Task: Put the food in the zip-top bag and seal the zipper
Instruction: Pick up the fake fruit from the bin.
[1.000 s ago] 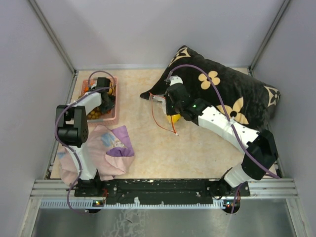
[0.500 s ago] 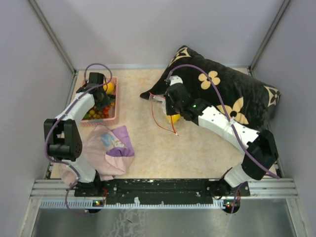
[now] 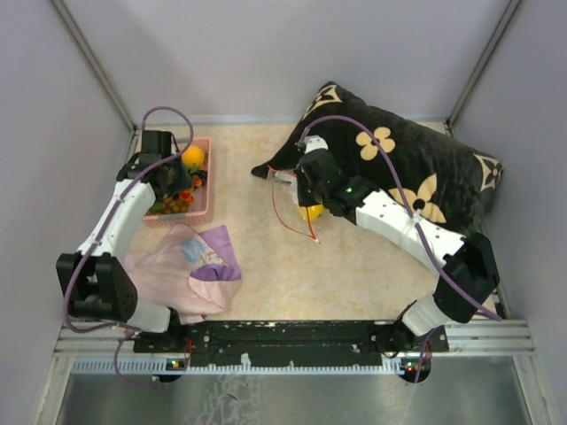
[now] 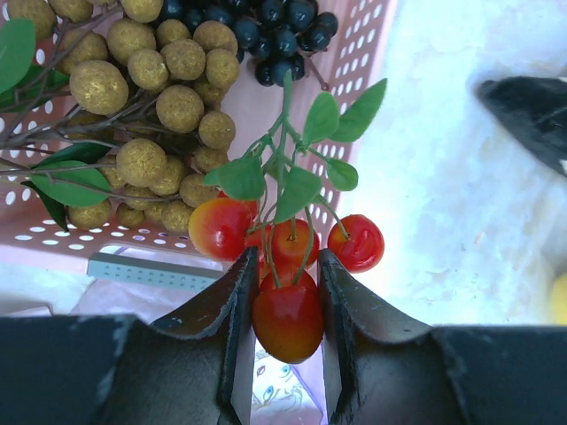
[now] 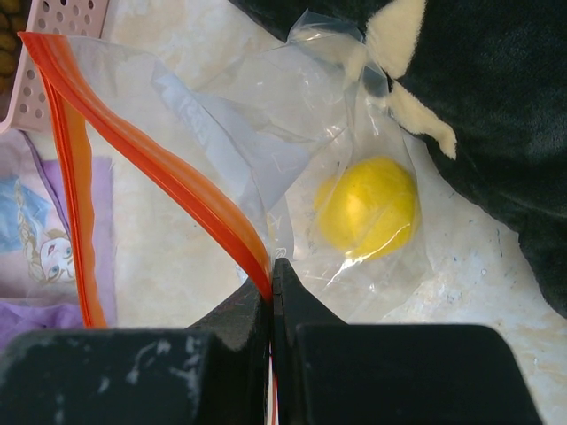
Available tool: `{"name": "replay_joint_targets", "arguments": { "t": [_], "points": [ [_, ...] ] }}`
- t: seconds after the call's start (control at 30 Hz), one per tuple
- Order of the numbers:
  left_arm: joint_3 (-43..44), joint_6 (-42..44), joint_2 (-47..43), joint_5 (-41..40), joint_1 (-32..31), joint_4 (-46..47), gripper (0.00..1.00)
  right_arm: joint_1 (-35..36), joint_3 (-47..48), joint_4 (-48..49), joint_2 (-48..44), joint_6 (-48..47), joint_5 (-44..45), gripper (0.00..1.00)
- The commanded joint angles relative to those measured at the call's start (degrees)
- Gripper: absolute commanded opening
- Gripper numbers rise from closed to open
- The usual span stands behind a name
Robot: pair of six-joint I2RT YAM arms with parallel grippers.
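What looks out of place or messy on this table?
Nothing looks spilled or broken. The pink cloth lies crumpled at the near left, and a black pillow crowds the far corner beside the zip-top bag.

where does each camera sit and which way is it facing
Top external: above and behind the arms, looking down on the table; both whole arms and their bases show.
Left wrist: on the left arm, looking past the left gripper, shut on a red fruit cluster, at the pink basket.
Right wrist: on the right arm, looking past the right gripper, shut on the zipper, at the zip-top bag holding a yellow fruit.
Shared: top external and right wrist both show the basket and yellow fruit.
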Motion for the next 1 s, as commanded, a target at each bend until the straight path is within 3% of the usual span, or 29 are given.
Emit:
{"name": "replay_joint_targets", "arguments": {
  "t": [0.0,0.57,0.97],
  "points": [
    [-0.97,3.32,-4.56,2.76,-0.2,-1.02,0.12,-0.64,3.69,1.04,-1.15,-0.11,0.87,0.0],
    [-4.46,5.3,-20.74,27.97,-2.02,3.55,0.1,-0.63,7.4,0.93,2.68,1.48,-0.64,0.0],
    [-5.38,-2.65,-26.94,42.56,-6.08,11.58,0.11,-0.58,9.71,1.36,5.5,2.6,-2.04,0.0]
  ]
}}
